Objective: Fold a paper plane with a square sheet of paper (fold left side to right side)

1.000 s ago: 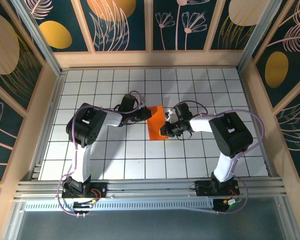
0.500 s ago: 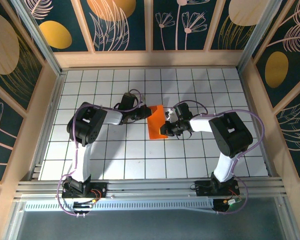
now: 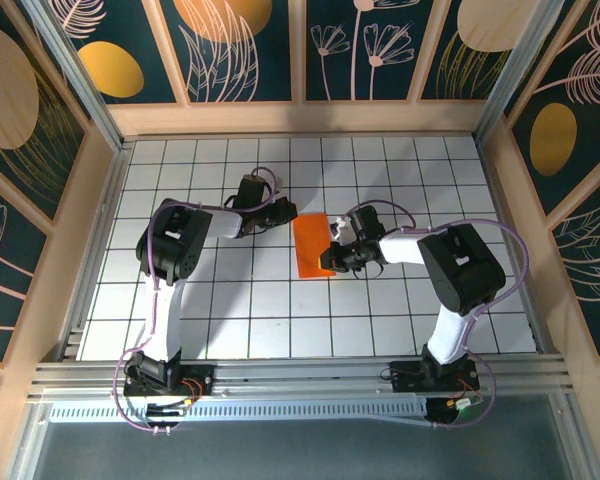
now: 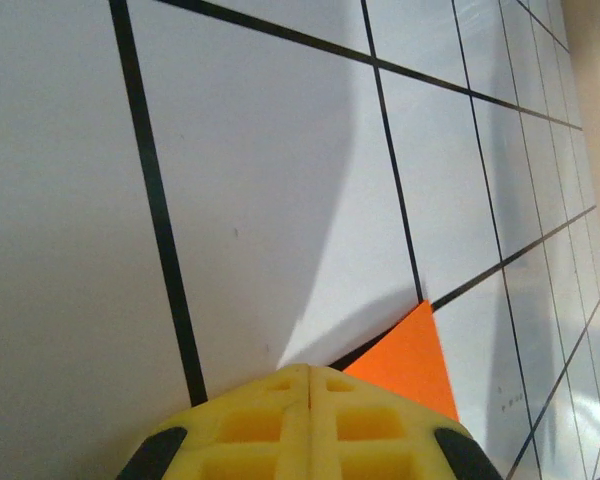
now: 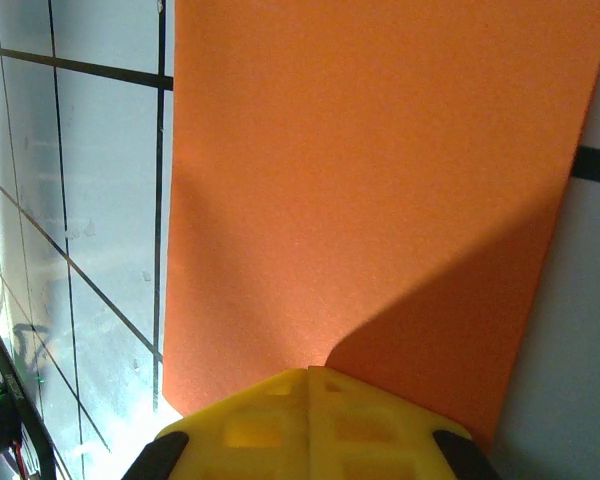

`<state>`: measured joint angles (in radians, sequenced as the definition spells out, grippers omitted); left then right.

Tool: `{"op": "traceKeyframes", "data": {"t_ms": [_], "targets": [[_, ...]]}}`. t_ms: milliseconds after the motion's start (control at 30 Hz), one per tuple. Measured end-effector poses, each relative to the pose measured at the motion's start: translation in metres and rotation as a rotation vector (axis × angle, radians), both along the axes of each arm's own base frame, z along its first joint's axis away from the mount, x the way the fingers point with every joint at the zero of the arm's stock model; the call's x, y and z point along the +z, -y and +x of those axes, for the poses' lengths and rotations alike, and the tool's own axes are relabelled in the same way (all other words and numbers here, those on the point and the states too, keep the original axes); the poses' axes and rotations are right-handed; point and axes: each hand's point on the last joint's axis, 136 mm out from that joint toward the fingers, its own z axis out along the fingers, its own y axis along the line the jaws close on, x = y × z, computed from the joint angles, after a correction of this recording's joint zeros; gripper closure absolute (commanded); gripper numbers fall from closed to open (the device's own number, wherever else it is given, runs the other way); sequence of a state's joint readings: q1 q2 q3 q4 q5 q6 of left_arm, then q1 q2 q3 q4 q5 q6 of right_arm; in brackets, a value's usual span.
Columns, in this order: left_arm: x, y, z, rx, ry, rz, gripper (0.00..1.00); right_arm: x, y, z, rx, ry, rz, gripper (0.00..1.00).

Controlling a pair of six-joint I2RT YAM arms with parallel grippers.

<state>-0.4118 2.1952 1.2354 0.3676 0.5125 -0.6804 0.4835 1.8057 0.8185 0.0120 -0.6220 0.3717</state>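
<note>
The bright orange sheet of paper (image 3: pixel 312 246) lies on the white grid table as a narrow upright rectangle, flat rather than dart-shaped. My left gripper (image 3: pixel 287 212) is shut and empty, just off the sheet's top left corner. In the left wrist view its yellow fingertips (image 4: pixel 310 372) meet, with an orange corner (image 4: pixel 412 352) just to their right. My right gripper (image 3: pixel 331 258) is shut, its tip down on the sheet near the right edge. The right wrist view has the closed yellow fingertips (image 5: pixel 308 372) against the orange surface (image 5: pixel 360 180), casting a shadow on it.
The white table with black grid lines (image 3: pixel 230 310) stretches all round the sheet. Wooden walls with dark floral panels (image 3: pixel 300 115) close in the back and both sides. Both arm bases stand on the rail at the near edge (image 3: pixel 300 385).
The sheet's raised, tilted flap has dropped flat into a neat rectangle. My left gripper has moved sideways to the left, off the paper. The right gripper stays where it was.
</note>
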Motion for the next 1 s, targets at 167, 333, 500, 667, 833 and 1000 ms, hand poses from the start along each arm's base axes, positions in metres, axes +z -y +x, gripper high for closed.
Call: {"op": "traceKeyframes", "data": {"t_ms": [167, 333, 500, 667, 833, 1000], "targets": [[-0.001, 0.000, 0.001, -0.003, -0.005, 0.006, 0.98, 0.000, 0.000, 0.000, 0.000, 0.000, 0.001, 1.00], [0.001, -0.014, 0.000, 0.040, 0.009, 0.048, 0.98, 0.001, -0.001, 0.001, -0.007, -0.003, 0.012, 1.00], [0.015, -0.046, -0.023, 0.107, 0.000, 0.098, 0.97, 0.002, -0.001, 0.002, -0.034, -0.012, 0.024, 1.00], [0.046, -0.030, -0.057, 0.064, 0.037, 0.082, 0.97, 0.002, -0.002, 0.002, -0.056, -0.024, 0.033, 1.00], [0.041, 0.013, -0.103, -0.044, -0.003, 0.070, 0.97, 0.002, -0.002, 0.002, -0.066, -0.030, 0.034, 1.00], [0.015, 0.019, -0.115, -0.053, -0.075, 0.089, 0.98, 0.002, -0.002, 0.002, -0.069, -0.032, 0.034, 1.00]]}}
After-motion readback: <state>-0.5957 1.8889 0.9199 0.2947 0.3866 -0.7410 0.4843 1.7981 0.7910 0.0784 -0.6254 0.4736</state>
